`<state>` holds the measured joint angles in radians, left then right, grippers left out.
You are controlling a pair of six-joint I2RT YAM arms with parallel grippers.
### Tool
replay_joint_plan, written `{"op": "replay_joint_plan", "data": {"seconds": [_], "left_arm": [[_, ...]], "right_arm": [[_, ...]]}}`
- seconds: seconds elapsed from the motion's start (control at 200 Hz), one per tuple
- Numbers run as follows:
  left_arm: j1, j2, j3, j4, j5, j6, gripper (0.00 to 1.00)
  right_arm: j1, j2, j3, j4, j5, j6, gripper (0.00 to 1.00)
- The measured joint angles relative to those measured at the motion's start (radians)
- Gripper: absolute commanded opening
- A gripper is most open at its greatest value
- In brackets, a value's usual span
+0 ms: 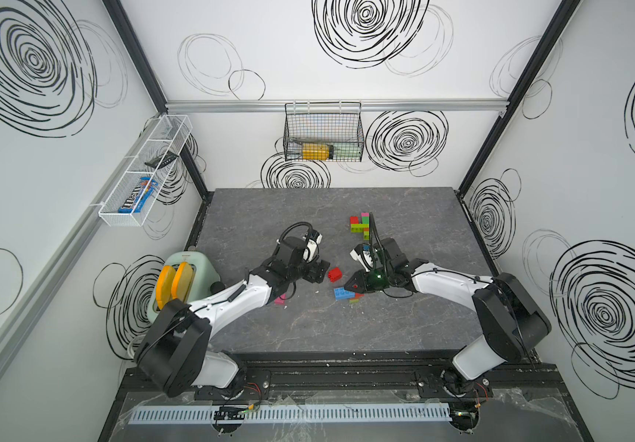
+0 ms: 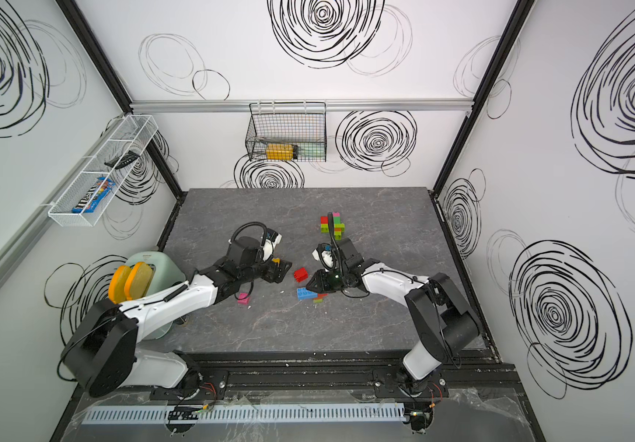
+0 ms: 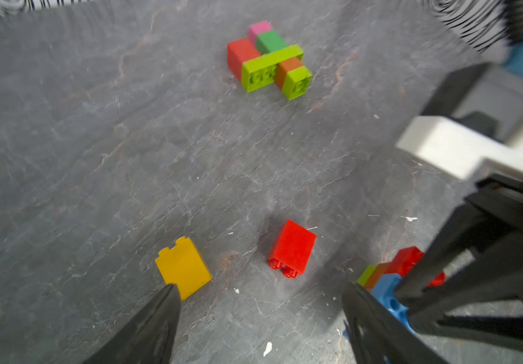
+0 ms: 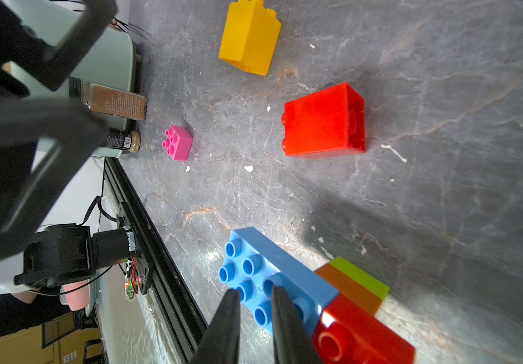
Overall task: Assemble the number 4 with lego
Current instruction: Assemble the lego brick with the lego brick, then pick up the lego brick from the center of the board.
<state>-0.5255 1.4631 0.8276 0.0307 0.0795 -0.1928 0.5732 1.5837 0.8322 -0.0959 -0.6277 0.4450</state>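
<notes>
On the grey table [image 1: 308, 333], towards the far side, I see a joined group of lego [image 1: 361, 225]. It is made of red, pink, dark green, lime green and orange bricks and lies flat, well apart from both arms.

My left gripper [image 3: 260, 286] hangs low over the middle of the table with its jaws spread wide and nothing between them. In the left wrist view a yellow brick [image 3: 184, 268] lies on its side just beside one fingertip. A loose red brick [image 3: 291, 249], also on its side, sits ahead of the gap. In both top views that red brick lies between the two grippers.

My right gripper [image 4: 255, 290] points down at a blue brick [image 4: 285, 268], which lies studs up. The jaws are parted by only a narrow gap above its studs, and I see nothing clamped between them. Touching the blue brick are an orange brick [image 4: 348, 290], a lime green brick [image 4: 361, 277] and a dark red brick [image 4: 361, 340].

A small pink brick [image 1: 279, 300] sits alone beside the left forearm, studs up.
</notes>
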Motion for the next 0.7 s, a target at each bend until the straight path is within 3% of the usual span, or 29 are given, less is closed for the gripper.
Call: {"op": "replay_joint_plan", "data": {"seconds": [0.175, 0.385, 0.57, 0.701], "left_arm": [[0.042, 0.168, 0.103, -0.077, -0.096, -0.108, 0.80], [0.049, 0.307, 0.168, -0.154, -0.175, -0.150, 0.77], [0.046, 0.360, 0.203, -0.165, -0.176, -0.159, 0.65], [0.042, 0.376, 0.214, -0.165, -0.175, -0.163, 0.50]], "right_arm": [[0.005, -0.003, 0.002, -0.004, 0.000, -0.001, 0.29], [0.005, -0.008, 0.003, -0.005, 0.001, -0.007, 0.29], [0.005, -0.008, 0.003, -0.005, 0.001, -0.012, 0.30], [0.005, -0.008, 0.003, -0.005, 0.001, -0.015, 0.31]]}}
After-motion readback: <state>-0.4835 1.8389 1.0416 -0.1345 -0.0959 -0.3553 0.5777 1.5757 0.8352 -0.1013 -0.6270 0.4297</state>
